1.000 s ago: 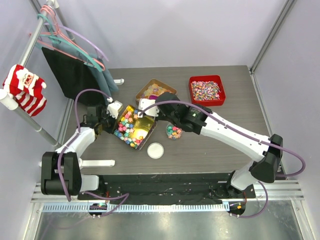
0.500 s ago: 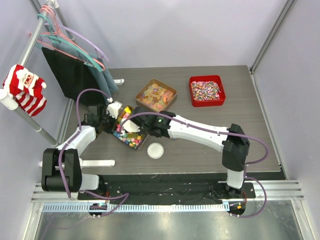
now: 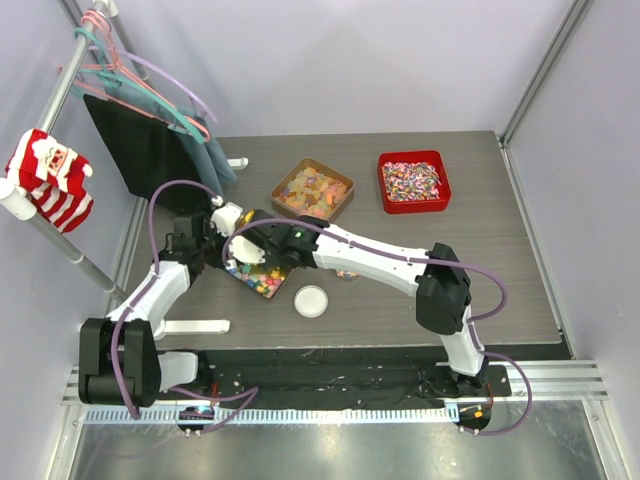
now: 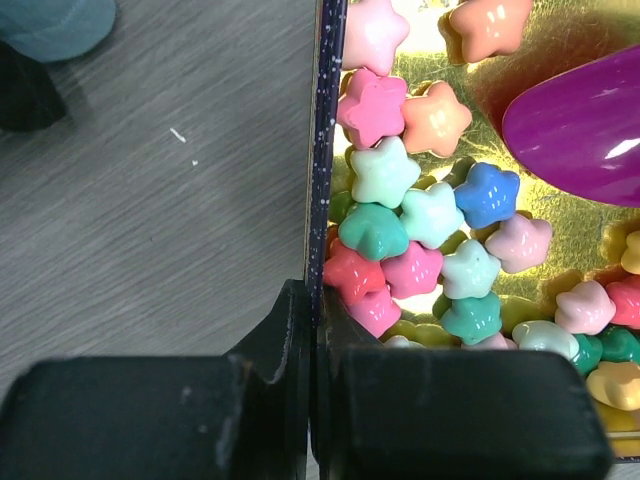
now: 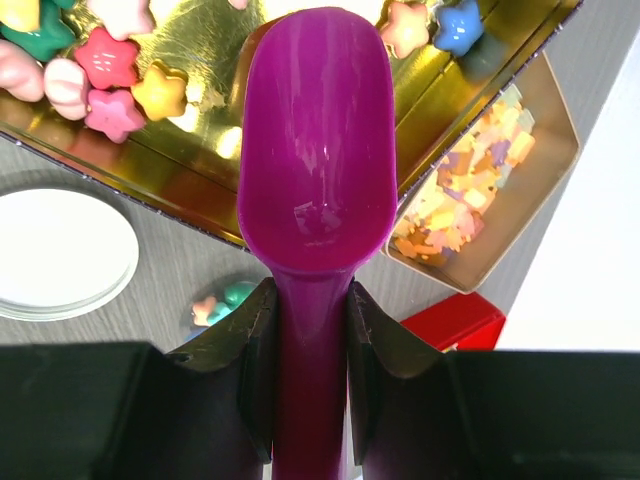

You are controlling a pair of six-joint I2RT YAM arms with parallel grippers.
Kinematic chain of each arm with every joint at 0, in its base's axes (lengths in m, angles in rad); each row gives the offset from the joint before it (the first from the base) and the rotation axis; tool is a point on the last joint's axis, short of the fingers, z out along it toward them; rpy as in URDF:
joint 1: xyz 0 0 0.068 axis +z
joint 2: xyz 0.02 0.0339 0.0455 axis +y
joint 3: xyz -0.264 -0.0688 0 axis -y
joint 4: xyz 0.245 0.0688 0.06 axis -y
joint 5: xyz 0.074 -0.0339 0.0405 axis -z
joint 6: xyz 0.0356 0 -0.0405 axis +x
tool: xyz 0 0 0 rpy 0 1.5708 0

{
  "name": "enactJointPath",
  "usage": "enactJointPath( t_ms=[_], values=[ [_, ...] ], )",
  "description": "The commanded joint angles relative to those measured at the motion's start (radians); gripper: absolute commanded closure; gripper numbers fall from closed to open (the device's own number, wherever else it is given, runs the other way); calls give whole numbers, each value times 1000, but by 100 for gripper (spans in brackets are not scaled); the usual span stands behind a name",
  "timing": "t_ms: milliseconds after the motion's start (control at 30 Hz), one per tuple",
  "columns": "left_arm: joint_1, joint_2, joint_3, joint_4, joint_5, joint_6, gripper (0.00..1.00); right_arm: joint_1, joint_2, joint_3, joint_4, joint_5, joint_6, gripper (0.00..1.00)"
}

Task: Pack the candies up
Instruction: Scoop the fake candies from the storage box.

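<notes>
The left gripper [image 4: 312, 330] is pinched on the thin, dark speckled wall of the tin [image 4: 325, 150]. One finger is outside over the grey wood-grain counter [image 4: 150, 200], the other inside beside the candies [image 4: 430, 215]. These are glossy star-shaped sweets in pink, mint, teal, blue and peach, heaped along that wall on the tin's mirror-gold floor. The right gripper [image 5: 310, 315] clamps the handle of a smooth purple plastic scoop [image 5: 315, 150]. Its rounded, empty bowl reaches over the tin's edge above a bare patch of gold, with candies on either side of its tip. Whether it touches the floor cannot be told. Just outside that edge lie a round white lid [image 5: 55, 250] and a small cup [image 5: 222, 300] holding a few candies. A gummy tin [image 3: 313, 189] and a red tray [image 3: 413, 181] sit farther back, apart.
</notes>
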Motion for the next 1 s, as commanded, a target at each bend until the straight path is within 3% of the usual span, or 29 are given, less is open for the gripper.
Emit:
enactJointPath(
  t_ms=[0,433,967],
  values=[
    [-6,-61,7,121,61,-9,100,-1,24,40,-34,-77,16,99],
    [-7,-74,-4,136,72,-8,100,7,101,15,-14,-187,20,99],
    [-6,-66,-7,144,70,-8,100,13,185,86,153,-166,171,99]
  ],
)
